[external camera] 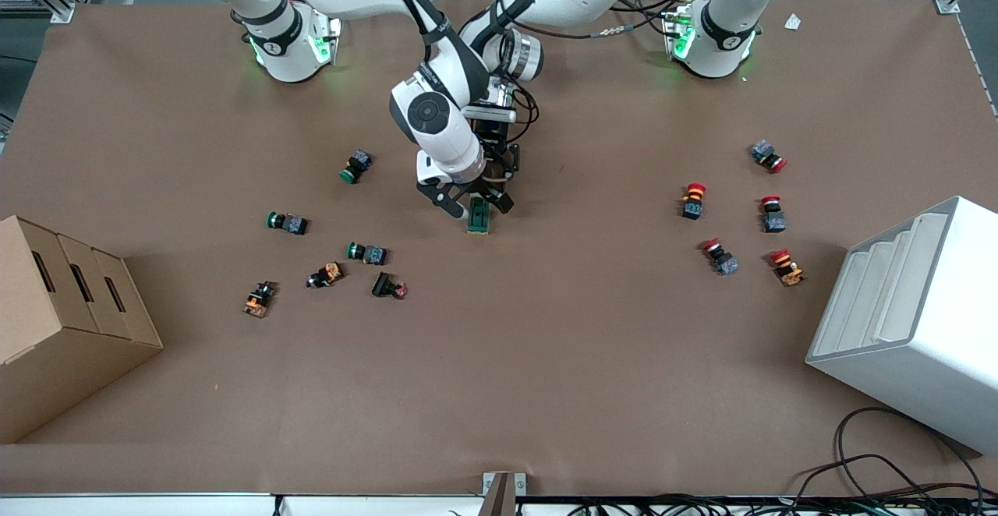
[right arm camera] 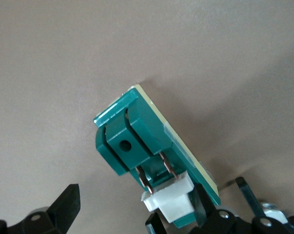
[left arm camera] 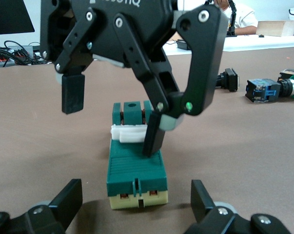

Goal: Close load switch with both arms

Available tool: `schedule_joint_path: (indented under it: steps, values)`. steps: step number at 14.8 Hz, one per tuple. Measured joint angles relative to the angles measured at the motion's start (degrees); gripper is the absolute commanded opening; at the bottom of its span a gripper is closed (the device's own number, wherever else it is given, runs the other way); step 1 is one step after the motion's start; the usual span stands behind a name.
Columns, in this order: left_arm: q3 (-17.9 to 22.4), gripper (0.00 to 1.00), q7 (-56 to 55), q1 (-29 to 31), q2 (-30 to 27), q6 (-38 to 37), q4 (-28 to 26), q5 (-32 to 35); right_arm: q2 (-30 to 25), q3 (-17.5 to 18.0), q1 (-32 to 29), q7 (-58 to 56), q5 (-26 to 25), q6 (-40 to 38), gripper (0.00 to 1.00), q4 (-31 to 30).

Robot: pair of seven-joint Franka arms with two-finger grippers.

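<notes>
The load switch (external camera: pixel 479 220) lies flat mid-table, dark green on a cream base, and also shows in the left wrist view (left arm camera: pixel 135 168) and the right wrist view (right arm camera: pixel 137 141). Its white lever (left arm camera: pixel 129 132) sits raised toward one end. My right gripper (external camera: pixel 472 203) hangs over the switch, open; one fingertip (left arm camera: pixel 153 141) touches the white lever (right arm camera: pixel 172 197), the other stands clear beside the switch. My left gripper (left arm camera: pixel 137 197) is low at the switch's end toward the robots' bases, open, one finger each side with a gap; in the front view the right arm mostly hides it (external camera: pixel 503 167).
Green-capped push-buttons (external camera: pixel 357 165) and other small parts lie toward the right arm's end, red-capped ones (external camera: pixel 693 199) toward the left arm's end. A cardboard box (external camera: pixel 62 321) and a white bin (external camera: pixel 912 321) stand at the table's two ends, nearer the front camera.
</notes>
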Motion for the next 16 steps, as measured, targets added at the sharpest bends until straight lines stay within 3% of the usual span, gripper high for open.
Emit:
schedule_joint_path:
  steps: [16]
  values:
    - [0.3,0.99,0.0,0.0,0.1,0.0,1.0,0.0,1.6,-0.5,-4.1,0.3,0.7,-3.8,1.0,8.3]
